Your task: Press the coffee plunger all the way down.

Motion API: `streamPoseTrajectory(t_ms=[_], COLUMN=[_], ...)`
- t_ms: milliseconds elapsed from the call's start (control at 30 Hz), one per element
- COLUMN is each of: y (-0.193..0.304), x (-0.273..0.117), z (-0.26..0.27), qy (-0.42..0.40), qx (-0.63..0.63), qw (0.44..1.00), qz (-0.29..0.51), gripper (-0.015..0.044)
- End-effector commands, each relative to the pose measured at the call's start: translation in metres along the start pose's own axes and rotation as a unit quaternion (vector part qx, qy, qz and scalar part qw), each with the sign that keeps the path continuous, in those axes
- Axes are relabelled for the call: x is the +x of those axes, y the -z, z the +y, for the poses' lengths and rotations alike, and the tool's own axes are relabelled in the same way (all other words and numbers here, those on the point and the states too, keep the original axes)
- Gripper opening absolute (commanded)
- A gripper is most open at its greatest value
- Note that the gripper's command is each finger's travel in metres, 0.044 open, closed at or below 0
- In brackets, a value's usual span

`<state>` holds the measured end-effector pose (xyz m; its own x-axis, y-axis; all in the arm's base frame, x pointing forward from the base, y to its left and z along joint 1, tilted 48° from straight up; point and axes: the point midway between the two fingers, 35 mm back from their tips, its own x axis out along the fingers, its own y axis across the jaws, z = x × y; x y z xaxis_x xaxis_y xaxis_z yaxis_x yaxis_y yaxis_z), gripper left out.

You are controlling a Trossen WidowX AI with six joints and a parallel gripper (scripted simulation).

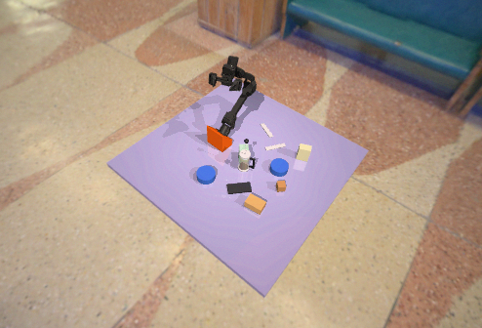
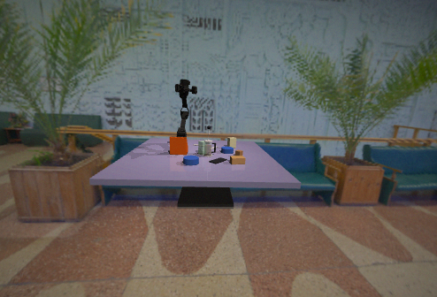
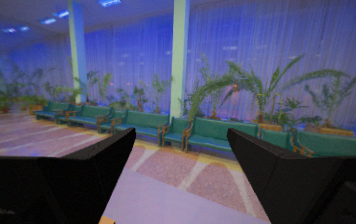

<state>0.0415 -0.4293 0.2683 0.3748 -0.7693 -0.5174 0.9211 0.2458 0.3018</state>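
The black parallel-jaw gripper [image 1: 215, 78] stands fully spread and holds nothing; in the wrist view its two dark fingers frame only a far row of green benches and a corner of the lilac table top [image 3: 165, 205]. It is carried high on the folded black arm [image 1: 238, 100], well apart from the work, so by my judgement the approach has not begun. The task's object, the small glass coffee press with a pale lid and black knobbed plunger [image 1: 244, 158], stands upright near the middle of the table, its plunger rod raised, just in front of the orange block at the arm's base [image 1: 219, 138]. Two blue round discs [image 1: 206, 174] flank it, with a black flat slab [image 1: 238, 187], orange boxes [image 1: 255, 203], a cream block [image 1: 303, 151] and two pale sticks [image 1: 275, 145] scattered nearby, apparently as clutter to be avoided. No readable brand, label or writing appears on any item.
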Motion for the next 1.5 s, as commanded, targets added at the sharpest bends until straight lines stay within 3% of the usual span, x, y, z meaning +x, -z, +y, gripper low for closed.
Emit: streamPoseTrajectory(t_ms=[0, 233, 433, 800, 1467], y=[0.062, 0.161, 0.217, 0.276, 0.289], x=[0.017, 0.011, -0.017, -0.028, -0.017], z=[0.030, 0.088, 0.131, 0.136, 0.152], qy=[-0.086, -0.263, -0.393, -0.409, -0.410], qx=[-0.031, -0.065, -0.053, -0.054, -0.056], qw=[0.991, 0.931, 0.865, 0.858, 0.857], qz=[0.101, 0.243, 0.308, 0.307, 0.307], gripper=[0.0440, 0.0440, 0.0440, 0.0440, 0.0440])
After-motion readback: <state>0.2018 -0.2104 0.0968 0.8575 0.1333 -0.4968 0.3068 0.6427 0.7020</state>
